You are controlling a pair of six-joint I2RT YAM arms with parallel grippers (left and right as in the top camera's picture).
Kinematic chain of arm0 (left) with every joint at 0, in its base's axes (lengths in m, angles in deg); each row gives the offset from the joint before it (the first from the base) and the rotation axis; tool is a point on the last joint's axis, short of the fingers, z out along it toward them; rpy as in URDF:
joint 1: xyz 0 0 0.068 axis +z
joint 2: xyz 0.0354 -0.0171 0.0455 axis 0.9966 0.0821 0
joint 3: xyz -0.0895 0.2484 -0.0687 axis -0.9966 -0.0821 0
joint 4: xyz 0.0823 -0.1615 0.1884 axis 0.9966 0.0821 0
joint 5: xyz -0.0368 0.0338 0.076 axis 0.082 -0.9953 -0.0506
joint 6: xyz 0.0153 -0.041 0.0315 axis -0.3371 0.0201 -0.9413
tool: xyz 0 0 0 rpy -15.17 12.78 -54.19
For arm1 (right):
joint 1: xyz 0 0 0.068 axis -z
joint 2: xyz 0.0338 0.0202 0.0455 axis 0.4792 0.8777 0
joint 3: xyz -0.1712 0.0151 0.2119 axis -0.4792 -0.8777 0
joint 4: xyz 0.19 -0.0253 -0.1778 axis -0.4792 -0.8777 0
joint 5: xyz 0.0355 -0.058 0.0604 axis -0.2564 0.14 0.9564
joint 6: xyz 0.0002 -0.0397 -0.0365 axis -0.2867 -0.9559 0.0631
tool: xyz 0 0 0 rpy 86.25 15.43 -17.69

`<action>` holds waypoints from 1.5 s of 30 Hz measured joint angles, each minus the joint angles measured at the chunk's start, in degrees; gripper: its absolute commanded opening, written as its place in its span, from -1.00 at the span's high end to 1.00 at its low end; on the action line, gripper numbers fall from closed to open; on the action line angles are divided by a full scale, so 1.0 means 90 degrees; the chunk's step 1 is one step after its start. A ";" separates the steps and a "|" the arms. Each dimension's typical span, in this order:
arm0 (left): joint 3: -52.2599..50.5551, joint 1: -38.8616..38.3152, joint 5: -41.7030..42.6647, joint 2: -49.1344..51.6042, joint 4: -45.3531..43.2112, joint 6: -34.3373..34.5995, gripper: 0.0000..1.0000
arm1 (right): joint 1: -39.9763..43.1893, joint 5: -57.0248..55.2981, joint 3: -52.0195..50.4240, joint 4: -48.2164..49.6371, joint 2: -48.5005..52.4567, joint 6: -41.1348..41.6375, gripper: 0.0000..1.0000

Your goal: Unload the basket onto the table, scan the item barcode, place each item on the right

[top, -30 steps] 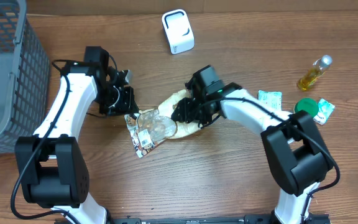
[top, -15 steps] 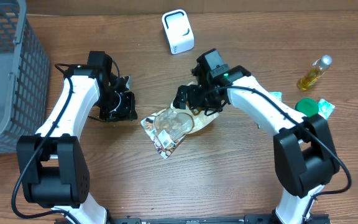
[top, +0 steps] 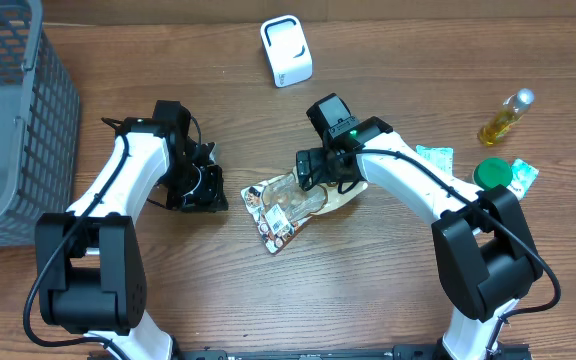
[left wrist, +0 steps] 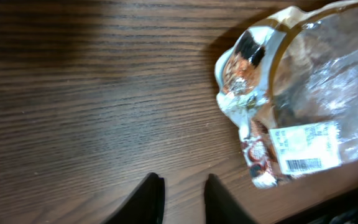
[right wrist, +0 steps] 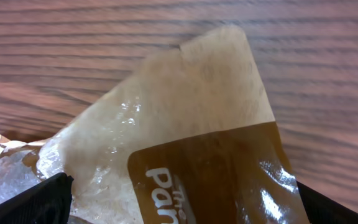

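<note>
A clear plastic bread bag lies flat in the middle of the counter, barcode label facing up. The left claw sits just left of it, fingers slightly parted and empty. The right claw is spread wide over the bag's right end, gripping nothing.

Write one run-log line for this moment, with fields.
bag: on table, unheld, label up | left gripper: open, beside bag | right gripper: open, over bag | scanner: apart from bag
</note>
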 measured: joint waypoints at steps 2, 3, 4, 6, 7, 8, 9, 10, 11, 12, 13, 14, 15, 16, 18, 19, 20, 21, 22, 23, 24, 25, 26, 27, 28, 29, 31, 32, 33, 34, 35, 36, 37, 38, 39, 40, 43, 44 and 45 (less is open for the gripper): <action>0.0000 0.0000 0.0075 0.0000 -0.0002 0.0010 0.31 | 0.0000 0.0070 0.0000 0.0049 0.0000 -0.0100 -1.00; -0.0002 0.0000 0.0143 0.0000 0.0000 0.0012 0.28 | 0.0000 0.0061 0.0000 0.0049 0.0000 -0.0158 -1.00; -0.0002 0.0000 0.0270 0.0000 0.0000 0.0019 0.26 | 0.0000 0.0044 0.0000 0.0039 0.0000 -0.0206 -1.00; -0.0002 0.0000 0.0600 0.0000 -0.0007 0.0019 0.16 | 0.0000 0.0046 0.0000 0.0022 0.0000 -0.0243 -1.00; -0.0002 -0.0002 0.0746 0.0000 -0.0019 0.0022 0.01 | 0.0000 0.0073 0.0000 0.0022 0.0000 -0.0228 -1.00; -0.0002 -0.0012 0.0930 0.0000 -0.0046 0.0036 -0.15 | 0.0000 0.0155 0.0000 0.0019 0.0000 -0.0170 -1.00; -0.0002 -0.0015 0.1022 0.0000 -0.0078 0.0058 -0.28 | -0.0002 0.0236 0.0000 0.0019 0.0000 -0.0080 -1.00; -0.0002 -0.0039 0.1100 0.0000 -0.0121 0.0068 -0.28 | 0.0000 0.0364 -0.0002 0.0044 0.0000 0.0073 -1.00; -0.0002 -0.0053 0.1163 0.0000 -0.0170 0.0078 -0.26 | -0.0002 0.0466 -0.0010 0.0075 0.0000 0.0185 -1.00; -0.0002 -0.0073 0.1229 0.0000 -0.0194 0.0080 -0.22 | 0.0000 0.0605 -0.0015 0.0131 0.0000 0.0308 -1.00; -0.0002 -0.0090 0.1263 0.0000 -0.0214 0.0085 -0.11 | -0.0002 0.0736 -0.0024 0.0197 0.0000 0.0430 -1.00; -0.0002 -0.0109 0.1299 0.0000 -0.0221 0.0090 -0.01 | -0.0005 0.0869 -0.0034 0.0287 0.0000 0.0539 -1.00; -0.0002 -0.0136 0.1331 0.0000 -0.0223 0.0097 0.03 | -0.0007 0.1010 -0.0036 0.0398 0.0000 0.0663 -1.00; -0.0002 -0.0138 0.1358 0.0000 -0.0226 0.0114 0.07 | -0.0019 0.1098 -0.0036 0.0483 0.0000 0.0760 -1.00; -0.0002 -0.0172 0.1401 0.0000 -0.0236 0.0163 0.12 | -0.0068 0.1195 -0.0036 0.0668 0.0000 0.1013 -1.00; -0.0002 -0.0177 0.1409 0.0000 -0.0236 0.0202 0.13 | -0.0104 0.1185 -0.0036 0.0731 0.0000 0.1195 -1.00; -0.0002 -0.0177 0.1426 0.0000 -0.0236 0.0257 0.13 | -0.0155 0.1149 -0.0036 0.0792 0.0000 0.1387 -1.00; -0.0002 -0.0177 0.1430 0.0000 -0.0238 0.0306 0.14 | -0.0209 0.1083 -0.0036 0.0843 0.0000 0.1576 -1.00; -0.0002 -0.0177 0.1443 0.0000 -0.0238 0.0335 0.15 | -0.0277 0.0988 -0.0041 0.0940 0.0000 0.1766 -1.00; -0.0002 -0.0177 0.1447 0.0000 -0.0238 0.0369 0.17 | -0.0352 0.0882 -0.0053 0.1047 0.0000 0.1936 -1.00; -0.0002 -0.0180 0.1447 0.0000 -0.0240 0.0403 0.19 | -0.0423 0.0794 -0.0068 0.1158 0.0000 0.2059 -1.00; -0.0002 -0.0209 0.1445 0.0000 -0.0253 0.0437 0.20 | -0.0500 0.0682 -0.0085 0.1253 0.0000 0.2166 -1.00; -0.0002 -0.0226 0.1447 0.0000 -0.0272 0.0457 0.20 | -0.0597 0.0549 -0.0097 0.1311 0.0000 0.2251 -1.00; -0.0005 -0.0262 0.1445 0.0000 -0.0301 0.0469 0.21 | -0.0687 0.0440 -0.0109 0.1350 0.0000 0.2317 -1.00; -0.0007 -0.0304 0.1438 0.0000 -0.0333 0.0481 0.24 | -0.0782 0.0301 -0.0119 0.1362 0.0000 0.2378 -1.00; -0.0024 -0.0364 0.1392 0.0000 -0.0384 0.0544 0.25 | -0.0869 0.0168 -0.0124 0.1362 0.0002 0.2426 -1.00; -0.0090 -0.0503 0.1246 0.0000 -0.0483 0.0682 0.28 | -0.1018 -0.0087 -0.0126 0.1355 0.0002 0.2545 -1.00; -0.0141 -0.0571 0.1171 0.0000 -0.0529 0.0753 0.31 | -0.1081 -0.0177 -0.0126 0.1360 0.0002 0.2591 -1.00; -0.0214 -0.0644 0.1088 0.0000 -0.0610 0.0814 0.35 | -0.1124 -0.0248 -0.0126 0.1362 0.0002 0.2611 -1.00; -0.0301 -0.0719 0.1025 0.0000 -0.0707 0.0882 0.39 | -0.1151 -0.0306 -0.0126 0.1360 0.0002 0.2642 -1.00; -0.0401 -0.0782 0.0967 0.0000 -0.0831 0.0962 0.44 | -0.1161 -0.0359 -0.0126 0.1365 0.0002 0.2659 -1.00; -0.0478 -0.0831 0.0935 0.0000 -0.0916 0.1010 0.46 | -0.1161 -0.0432 -0.0126 0.1355 0.0002 0.2662 -1.00; -0.0542 -0.0860 0.0908 0.0000 -0.0988 0.1042 0.50 | -0.1158 -0.0488 -0.0126 0.1345 0.0002 0.2667 -1.00; -0.0585 -0.0886 0.0877 0.0000 -0.1013 0.1088 0.51 | -0.1156 -0.0585 -0.0126 0.1292 0.0002 0.2674 -1.00; -0.0617 -0.0896 0.0852 0.0000 -0.1025 0.1132 0.51 | -0.1156 -0.0692 -0.0126 0.1195 0.0002 0.2681 -1.00; -0.0629 -0.0901 0.0843 0.0000 -0.1022 0.1146 0.51 | -0.1156 -0.0809 -0.0126 0.1083 0.0002 0.2696 -1.00; -0.0634 -0.0896 0.0775 0.0000 -0.1027 0.1205 0.47 | -0.1146 -0.1358 -0.0136 0.0738 0.0002 0.2647 -1.00; -0.0634 -0.0896 0.0738 0.0000 -0.1027 0.1231 0.44 | -0.1134 -0.1520 -0.0136 0.0682 0.0002 0.2540 -1.00; -0.0634 -0.0882 0.0685 0.0000 -0.1027 0.1243 0.41 | -0.1122 -0.1668 -0.0136 0.0619 0.0002 0.2421 -1.00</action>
